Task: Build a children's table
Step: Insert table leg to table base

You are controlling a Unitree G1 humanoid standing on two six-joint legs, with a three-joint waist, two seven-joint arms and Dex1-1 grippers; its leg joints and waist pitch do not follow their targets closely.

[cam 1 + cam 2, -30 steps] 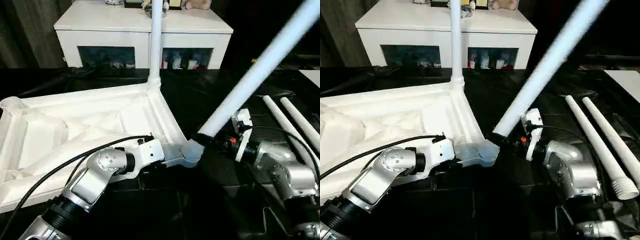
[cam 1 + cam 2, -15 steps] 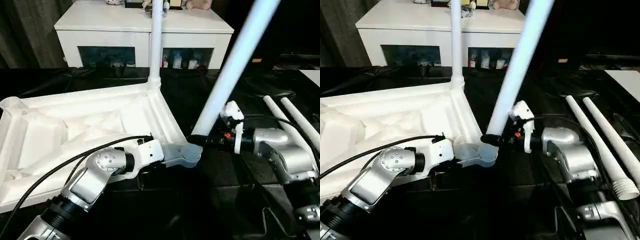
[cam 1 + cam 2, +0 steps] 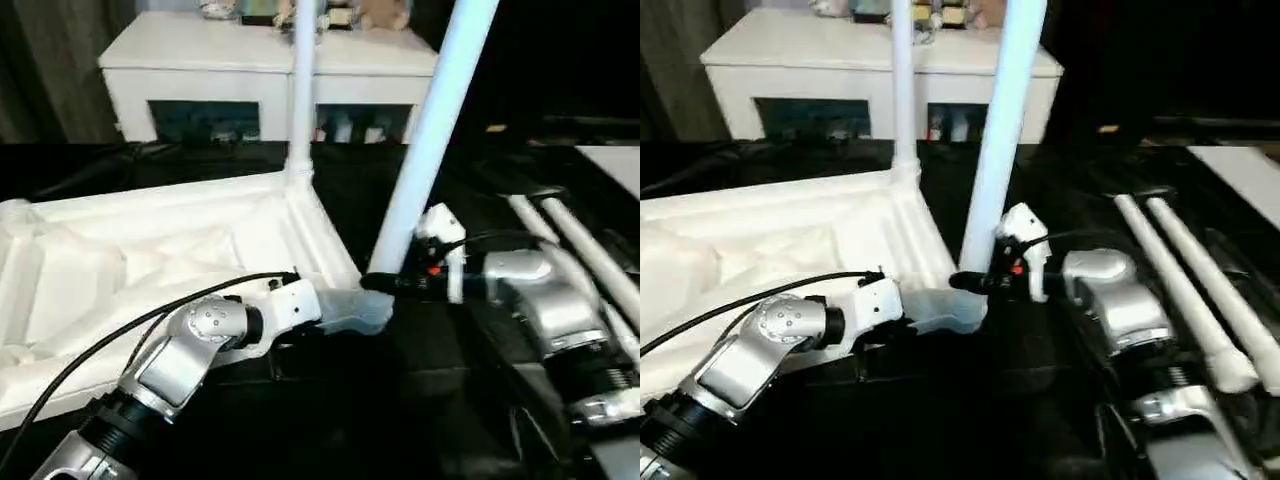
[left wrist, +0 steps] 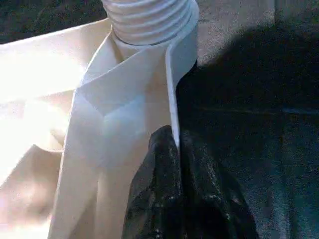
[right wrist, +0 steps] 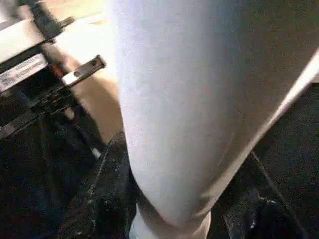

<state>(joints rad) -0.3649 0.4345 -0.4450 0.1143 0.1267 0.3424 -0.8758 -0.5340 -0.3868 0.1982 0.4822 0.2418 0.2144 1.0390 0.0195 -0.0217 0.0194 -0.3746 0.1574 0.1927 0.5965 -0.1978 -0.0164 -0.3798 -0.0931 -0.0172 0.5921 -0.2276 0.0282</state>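
The right gripper (image 3: 385, 283) clamps a leg (image 3: 432, 125) whose top is cut off, while the left gripper (image 4: 175, 149) pinches the tabletop (image 3: 150, 260) rim, hiding the corner socket.

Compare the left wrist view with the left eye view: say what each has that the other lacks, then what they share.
Left wrist view alone: the ribbed thread of a leg end at the tabletop's corner, seen close.

Left eye view alone: the right gripper shut on a leg, one leg standing upright in the far corner, two spare legs lying on the right, and the white cabinet.

Both: the left gripper shut on the rim of the tabletop.
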